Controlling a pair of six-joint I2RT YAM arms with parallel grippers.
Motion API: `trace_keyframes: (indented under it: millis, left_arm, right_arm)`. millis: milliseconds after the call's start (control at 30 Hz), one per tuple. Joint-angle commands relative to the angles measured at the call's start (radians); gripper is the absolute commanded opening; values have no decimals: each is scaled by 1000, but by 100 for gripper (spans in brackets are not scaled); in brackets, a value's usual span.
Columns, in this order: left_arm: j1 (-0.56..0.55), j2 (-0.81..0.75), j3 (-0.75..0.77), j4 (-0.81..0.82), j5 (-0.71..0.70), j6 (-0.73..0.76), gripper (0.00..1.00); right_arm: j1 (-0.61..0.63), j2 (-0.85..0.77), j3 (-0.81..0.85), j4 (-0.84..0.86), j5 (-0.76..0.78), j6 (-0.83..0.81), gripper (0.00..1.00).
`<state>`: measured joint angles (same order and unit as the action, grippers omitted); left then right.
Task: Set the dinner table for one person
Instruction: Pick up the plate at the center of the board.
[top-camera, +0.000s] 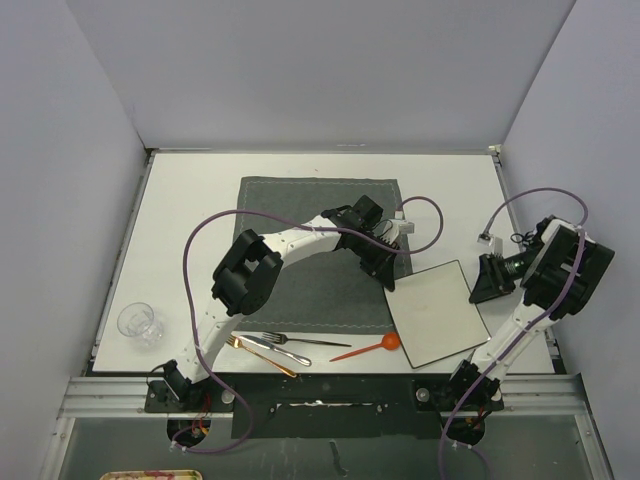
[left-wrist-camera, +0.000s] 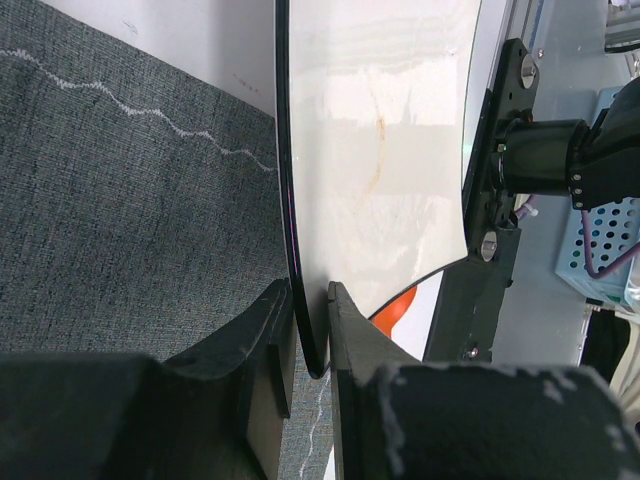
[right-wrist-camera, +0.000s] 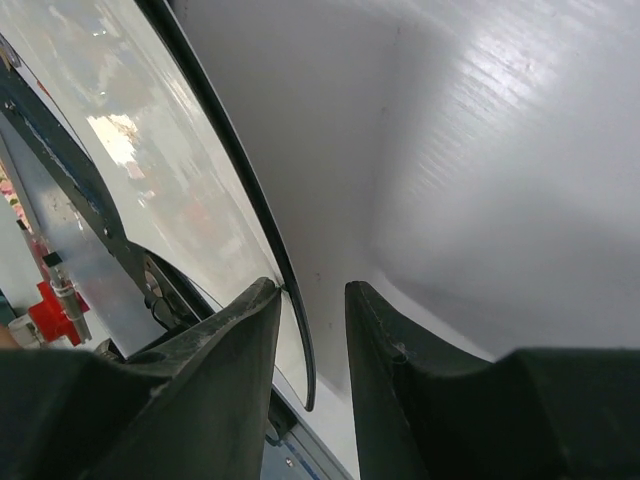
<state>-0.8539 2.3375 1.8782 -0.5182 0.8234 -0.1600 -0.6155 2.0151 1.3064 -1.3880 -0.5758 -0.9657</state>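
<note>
We find the counter (top-camera: 190, 200) beneath both arms, the placemat (top-camera: 300, 220) at its centre. The left tool (left-wrist-camera: 311, 297) pinches the plate (top-camera: 435, 315) by its left rim; the plate sits toward the front right corner. The right tool (right-wrist-camera: 315, 292) straddles its right rim, unclamped. The placemat lies leftward of the plate; left arm nearer.

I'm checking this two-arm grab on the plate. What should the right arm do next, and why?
Probably close the right gripper on the plate rim. The rim sits between its fingers with a gap on one side, while the left gripper pinches another edge; the plate lies mostly off the placemat.
</note>
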Motion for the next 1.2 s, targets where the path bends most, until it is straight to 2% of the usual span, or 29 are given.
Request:
trace_keyframes:
  millis: [0,967,1067,1167]
  left_arm:
    - [12,-80,53,80,40,42,0]
    - [17,-83,48,75,49,61,0]
    - [17,-86,43,76,48,62,0]
    - [16,-87,40,76,49,59,0]
  right_arm:
    - [26,7,11,-4,-16,5,34]
    - [117,57,19,-76,-97,-29,33]
    - [115,60,23,-84,-105,-33,27]
    - [116,64,28,-93,-113,-37,10]
